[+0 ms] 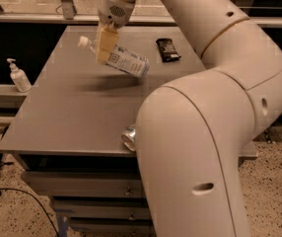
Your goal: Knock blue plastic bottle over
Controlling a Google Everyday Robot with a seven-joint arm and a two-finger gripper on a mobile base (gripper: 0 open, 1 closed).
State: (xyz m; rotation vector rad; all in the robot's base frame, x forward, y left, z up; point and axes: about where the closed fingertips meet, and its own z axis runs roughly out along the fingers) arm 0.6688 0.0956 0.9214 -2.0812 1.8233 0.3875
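The blue plastic bottle (pixel 126 63) is clear with a white cap and a pale blue-and-white label. It hangs above the grey table (pixel 57 117), tilted almost flat, cap to the left, and its shadow lies on the tabletop beneath it. My gripper (pixel 105 43) comes down from the top of the view and is shut on the bottle near its neck end. The beige fingers (pixel 104 51) cover part of the bottle.
A blue-and-silver can (pixel 129 137) lies at the table's front edge, mostly hidden behind my arm (pixel 195 132). A black packet (pixel 168 50) lies at the back right of the table. A white pump bottle (pixel 17 76) stands on a ledge to the left of the table.
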